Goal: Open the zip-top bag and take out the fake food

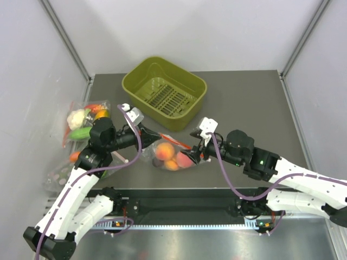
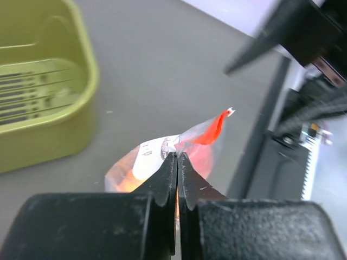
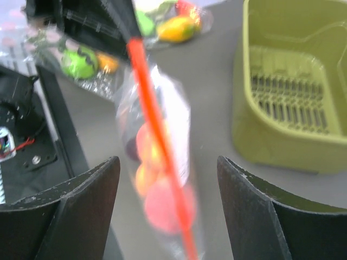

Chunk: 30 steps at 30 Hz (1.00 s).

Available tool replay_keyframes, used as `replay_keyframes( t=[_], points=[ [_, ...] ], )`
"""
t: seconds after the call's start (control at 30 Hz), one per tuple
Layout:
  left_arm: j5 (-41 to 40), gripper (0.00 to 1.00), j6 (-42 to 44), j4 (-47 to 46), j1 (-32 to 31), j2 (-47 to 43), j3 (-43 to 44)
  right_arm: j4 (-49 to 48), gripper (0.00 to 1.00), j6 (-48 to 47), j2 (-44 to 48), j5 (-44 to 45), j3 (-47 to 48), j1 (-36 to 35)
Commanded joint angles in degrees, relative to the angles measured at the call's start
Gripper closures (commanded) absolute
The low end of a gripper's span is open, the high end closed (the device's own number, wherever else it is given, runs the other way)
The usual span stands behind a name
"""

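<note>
We see left end effector pinching the bag edge; right end effector spread wide, straddling the bag, peaches inside.

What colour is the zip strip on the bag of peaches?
Orange-red. The zip strip of the zip-top bag shows best in the right wrist view.

Robot lab test cell, plain white wall panels, metal corner posts, dark grey table, two bolted-down arms.
</note>
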<state>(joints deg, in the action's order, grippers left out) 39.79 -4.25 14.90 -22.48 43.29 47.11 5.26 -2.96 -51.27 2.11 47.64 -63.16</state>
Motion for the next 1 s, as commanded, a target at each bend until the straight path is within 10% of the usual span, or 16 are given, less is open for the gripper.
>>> replay_keyframes(
  t=[0.0, 0.97],
  points=[
    [9.4, 1.00, 0.7, -4.5, 0.1, -0.5, -0.3, -4.8, 0.28, -3.4, -2.0, 1.2, 4.6, -0.7],
    [8.5, 1.00, -0.2, -4.9, -0.1, 0.0, -0.3, -6.7, 0.33, -2.8, -7.0, -4.5, 4.2, -0.7]
  ],
)
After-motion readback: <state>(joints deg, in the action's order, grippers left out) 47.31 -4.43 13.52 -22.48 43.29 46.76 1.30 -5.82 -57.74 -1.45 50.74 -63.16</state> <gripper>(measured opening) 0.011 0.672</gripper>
